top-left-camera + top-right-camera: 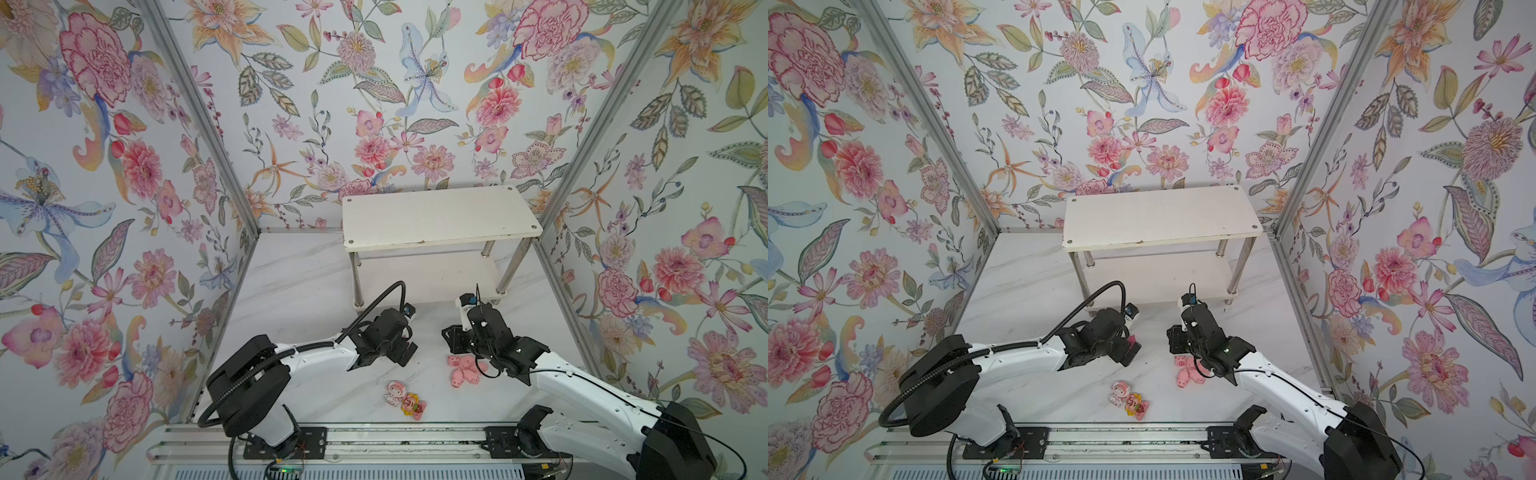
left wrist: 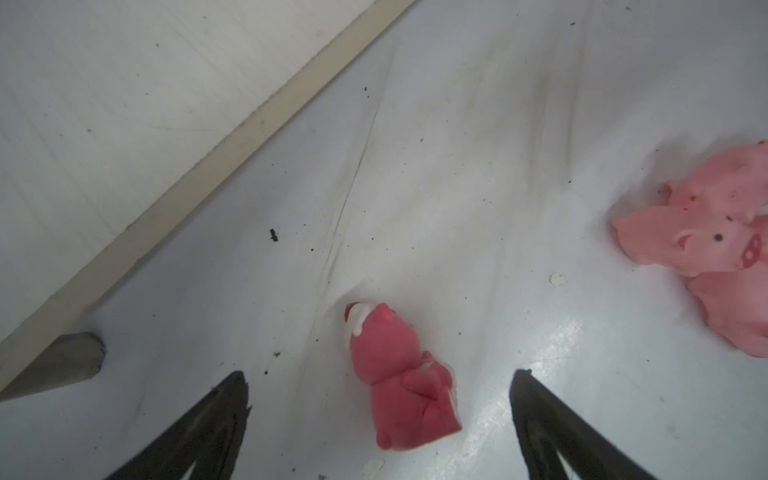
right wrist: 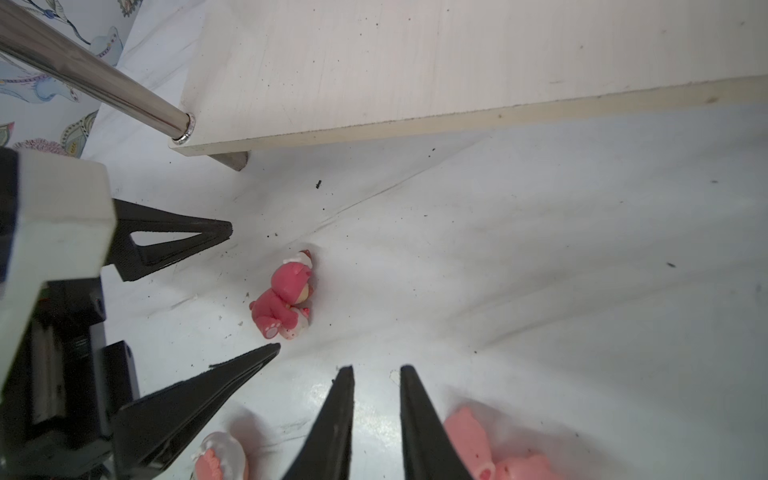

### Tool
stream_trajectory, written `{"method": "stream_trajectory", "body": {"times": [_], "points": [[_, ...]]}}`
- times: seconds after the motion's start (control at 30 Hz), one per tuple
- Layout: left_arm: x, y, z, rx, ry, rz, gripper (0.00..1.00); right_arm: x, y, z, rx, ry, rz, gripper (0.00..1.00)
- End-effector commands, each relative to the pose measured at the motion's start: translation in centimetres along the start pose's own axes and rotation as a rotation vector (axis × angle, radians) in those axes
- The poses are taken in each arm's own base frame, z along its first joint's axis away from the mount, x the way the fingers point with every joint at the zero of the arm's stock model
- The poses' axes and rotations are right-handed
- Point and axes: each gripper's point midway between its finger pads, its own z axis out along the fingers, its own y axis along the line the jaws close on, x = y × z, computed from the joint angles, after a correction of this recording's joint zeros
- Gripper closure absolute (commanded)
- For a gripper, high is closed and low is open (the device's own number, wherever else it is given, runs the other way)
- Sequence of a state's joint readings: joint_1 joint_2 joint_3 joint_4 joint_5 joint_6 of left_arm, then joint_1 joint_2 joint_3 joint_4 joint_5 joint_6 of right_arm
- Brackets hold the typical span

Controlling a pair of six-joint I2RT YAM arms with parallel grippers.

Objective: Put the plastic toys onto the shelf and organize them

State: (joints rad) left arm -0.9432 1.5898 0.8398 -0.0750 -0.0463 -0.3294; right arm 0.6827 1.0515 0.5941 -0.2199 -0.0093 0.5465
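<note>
The step in hand looks like an early pick. The left gripper (image 2: 380, 373) hangs low with its jaws spread wide, one finger on either side of the dark pink bear (image 3: 280, 297). The bear lies on its side on the table (image 1: 291, 291), just on the near side of the shelf (image 1: 440, 216) and left of the pile of pigs (image 1: 463, 370). The right gripper (image 3: 377, 368) hovers by that pile, jaws slightly apart and empty. The white-pink toy (image 1: 392, 392) and the yellow one (image 1: 411, 405) lie nearer, side by side. The shelf's top board is bare. Next, the left jaws probably need to drop, close across the bear and carry it to a board.
</note>
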Motion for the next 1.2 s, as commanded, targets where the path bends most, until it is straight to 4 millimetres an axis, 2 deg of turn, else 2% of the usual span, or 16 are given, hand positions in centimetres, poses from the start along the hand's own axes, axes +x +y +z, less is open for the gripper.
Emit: {"method": "stream_trajectory", "body": {"times": [0.0,0.2,0.47,0.57,0.7,0.77,0.83,1.0,1.1,1.17], "points": [[2.5,0.5,1.1,-0.071,0.122,0.031,0.05,0.7,-1.0,0.2,0.039,0.025,-0.025,0.75],[2.9,0.5,2.4,-0.084,0.150,0.000,0.20,0.5,-1.2,-0.3,0.025,0.013,-0.045,0.75],[2.4,0.2,2.7,-0.074,0.133,-0.027,0.40,0.2,-2.2,-0.4,0.025,0.002,-0.025,0.74],[2.3,0.1,2.6,-0.062,0.115,-0.034,0.43,0.1,-2.2,-0.3,0.021,0.004,-0.022,0.74],[2.0,0.0,2.3,-0.043,0.074,-0.040,0.45,-0.1,-1.8,-0.2,0.007,0.008,-0.017,0.74],[1.9,-0.7,2.1,0.020,0.047,-0.036,0.61,-0.3,-1.5,-0.2,-0.004,0.011,-0.012,0.74],[2.0,-0.4,2.0,0.046,0.038,-0.065,0.69,-0.6,-1.2,-0.1,-0.015,0.012,-0.005,0.74],[2.5,0.5,1.7,0.077,0.001,-0.107,0.77,-1.2,-0.6,-0.1,-0.033,0.006,0.017,0.74],[2.0,0.8,0.9,0.085,-0.048,-0.117,0.81,-1.1,0.0,0.2,-0.061,0.015,0.028,0.74],[0.7,0.8,-0.4,0.109,-0.124,-0.126,0.82,-1.0,1.0,0.4,-0.112,0.022,0.022,0.73]]}}
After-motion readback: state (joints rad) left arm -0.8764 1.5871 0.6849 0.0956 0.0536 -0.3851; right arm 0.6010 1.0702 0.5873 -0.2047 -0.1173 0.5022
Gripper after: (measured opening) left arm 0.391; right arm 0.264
